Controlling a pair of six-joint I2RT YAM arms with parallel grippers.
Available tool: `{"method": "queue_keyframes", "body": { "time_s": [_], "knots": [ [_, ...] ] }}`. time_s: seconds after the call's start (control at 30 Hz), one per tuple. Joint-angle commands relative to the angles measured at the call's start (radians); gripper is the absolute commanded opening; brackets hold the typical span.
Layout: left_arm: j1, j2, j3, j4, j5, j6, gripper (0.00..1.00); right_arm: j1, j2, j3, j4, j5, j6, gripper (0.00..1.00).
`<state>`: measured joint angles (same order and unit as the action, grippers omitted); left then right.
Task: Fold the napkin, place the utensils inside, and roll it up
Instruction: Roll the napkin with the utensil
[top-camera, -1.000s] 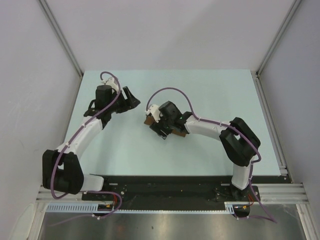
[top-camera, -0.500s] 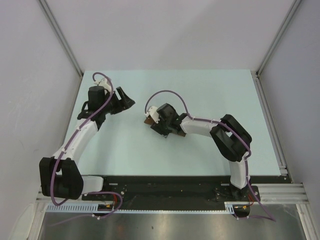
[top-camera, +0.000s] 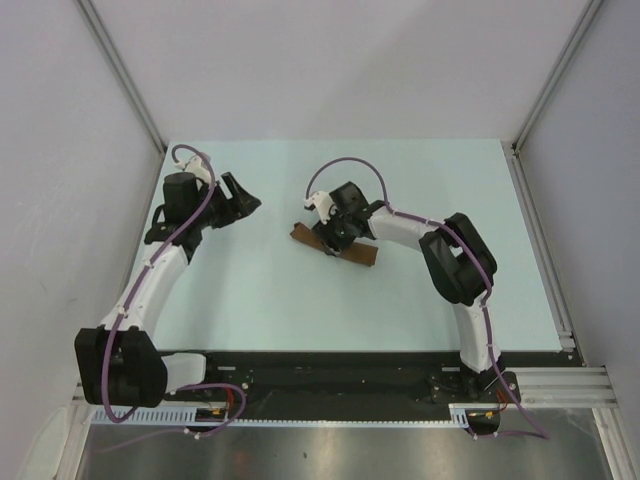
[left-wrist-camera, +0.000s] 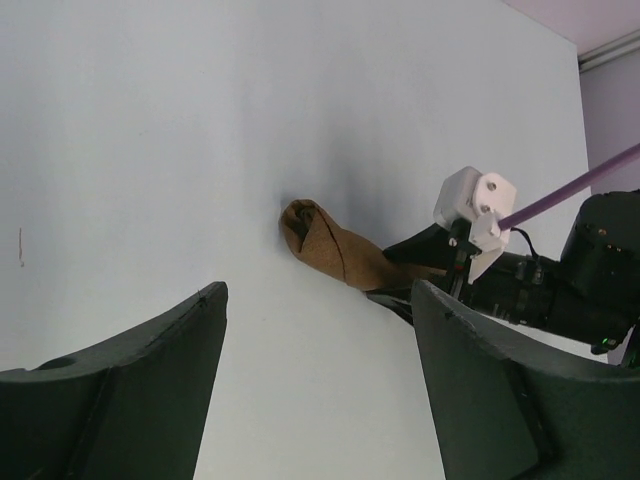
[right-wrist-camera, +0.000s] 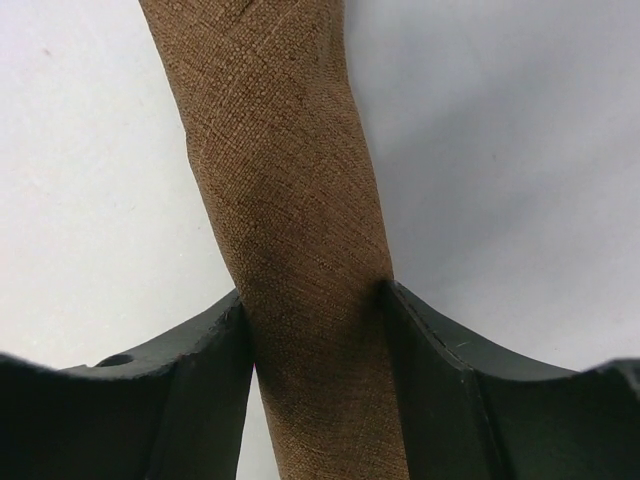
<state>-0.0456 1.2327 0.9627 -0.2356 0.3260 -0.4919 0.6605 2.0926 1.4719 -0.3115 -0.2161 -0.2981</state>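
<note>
Unrolling worries us: our right gripper (right-wrist-camera: 312, 296) clamps the rolled napkin (right-wrist-camera: 300, 240) on the table (top-camera: 450, 190) while our left gripper (left-wrist-camera: 318, 292) hangs open, empty; lifting by the middle may let loose ends spring apart.

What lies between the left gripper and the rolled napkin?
Only bare table. The top view shows nothing between the left gripper and the napkin, and the left wrist view agrees.

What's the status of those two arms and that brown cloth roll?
Left gripper open, empty, standing clear. Right gripper clamped across dark-brown rolled cloth napkin. Nothing in the way.
</note>
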Motion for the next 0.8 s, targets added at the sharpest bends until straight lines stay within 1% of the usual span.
{"method": "queue_keyframes", "body": {
  "time_s": [0.0, 0.13, 0.27, 0.4, 0.47, 0.53, 0.57, 0.67, 0.7, 0.77],
  "knots": [
    [0.016, -0.030, -0.007, -0.001, 0.030, 0.023, 0.79, -0.021, 0.055, 0.034, -0.061, -0.072, 0.043, 0.56],
    [0.023, -0.032, -0.009, -0.001, 0.034, 0.021, 0.78, -0.027, 0.050, 0.034, -0.044, -0.054, 0.068, 0.57],
    [0.027, -0.033, -0.013, -0.001, 0.036, 0.023, 0.78, -0.032, 0.037, 0.036, -0.038, -0.071, 0.074, 0.63],
    [0.030, -0.032, -0.012, -0.007, 0.039, 0.030, 0.79, -0.030, 0.006, 0.030, -0.025, -0.104, 0.086, 0.71],
    [0.035, -0.035, -0.010, -0.013, 0.038, 0.032, 0.79, -0.030, -0.025, 0.018, -0.012, -0.118, 0.094, 0.73],
    [0.039, -0.039, -0.010, -0.016, 0.038, 0.038, 0.80, -0.032, -0.046, 0.016, 0.003, -0.135, 0.106, 0.81],
    [0.042, -0.044, -0.009, -0.019, 0.036, 0.038, 0.81, -0.035, -0.063, 0.018, 0.008, -0.144, 0.111, 0.91],
    [0.043, -0.058, -0.005, -0.030, 0.031, 0.047, 0.83, -0.035, -0.109, 0.016, 0.028, -0.172, 0.129, 0.93],
    [0.071, -0.062, -0.004, -0.037, 0.030, 0.050, 0.84, -0.036, -0.123, 0.011, 0.046, -0.174, 0.142, 0.93],
    [0.084, -0.074, 0.002, -0.048, 0.030, 0.062, 0.85, -0.041, -0.169, -0.001, 0.075, -0.174, 0.157, 0.96]
  ]
}}
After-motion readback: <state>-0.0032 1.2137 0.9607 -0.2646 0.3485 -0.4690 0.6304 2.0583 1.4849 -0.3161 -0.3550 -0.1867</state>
